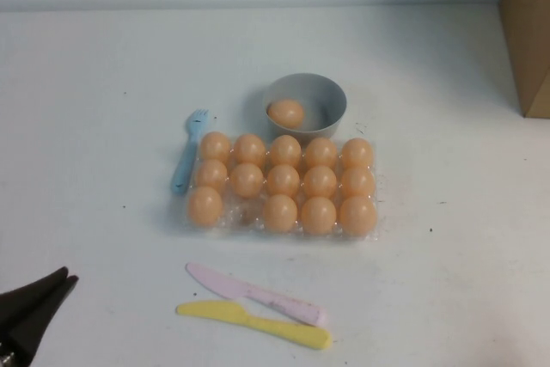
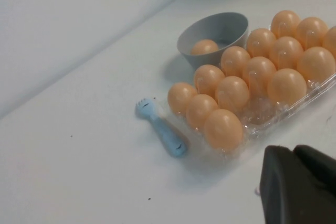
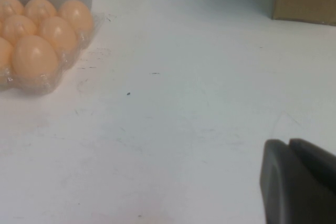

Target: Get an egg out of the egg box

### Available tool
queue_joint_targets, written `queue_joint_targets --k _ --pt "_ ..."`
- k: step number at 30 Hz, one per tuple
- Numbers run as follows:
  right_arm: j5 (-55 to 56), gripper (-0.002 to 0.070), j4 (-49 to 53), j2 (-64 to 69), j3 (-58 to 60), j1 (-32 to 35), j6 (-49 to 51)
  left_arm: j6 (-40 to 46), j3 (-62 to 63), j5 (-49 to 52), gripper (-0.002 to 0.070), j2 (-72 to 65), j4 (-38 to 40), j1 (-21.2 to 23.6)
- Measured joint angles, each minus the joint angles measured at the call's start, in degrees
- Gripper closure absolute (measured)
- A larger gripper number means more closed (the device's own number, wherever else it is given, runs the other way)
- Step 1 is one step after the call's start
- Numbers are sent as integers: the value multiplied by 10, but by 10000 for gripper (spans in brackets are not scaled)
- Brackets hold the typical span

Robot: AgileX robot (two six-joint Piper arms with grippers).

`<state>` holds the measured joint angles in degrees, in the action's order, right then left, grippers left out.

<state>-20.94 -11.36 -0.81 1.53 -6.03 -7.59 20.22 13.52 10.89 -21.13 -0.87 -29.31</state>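
Observation:
The clear plastic egg box sits mid-table, holding several peach-orange eggs; its front-row cup second from the left is empty. One egg lies in the grey bowl just behind the box, and shows in the left wrist view too. My left gripper is shut and empty, raised at the table's front left, well away from the box. My right gripper is out of the high view; its wrist view shows it shut and empty, off to the right of the box.
A blue plastic fork lies against the box's left side. A pink knife and a yellow knife lie in front of the box. A cardboard box stands at the far right.

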Motion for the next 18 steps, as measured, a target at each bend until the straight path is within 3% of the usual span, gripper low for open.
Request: queue_joint_targets --k 13,18 --pt "0 694 0 0 0 0 0 0 -93 51 678 95 -8 1" --pt "0 694 0 0 0 0 0 0 -146 74 678 147 -8 41"
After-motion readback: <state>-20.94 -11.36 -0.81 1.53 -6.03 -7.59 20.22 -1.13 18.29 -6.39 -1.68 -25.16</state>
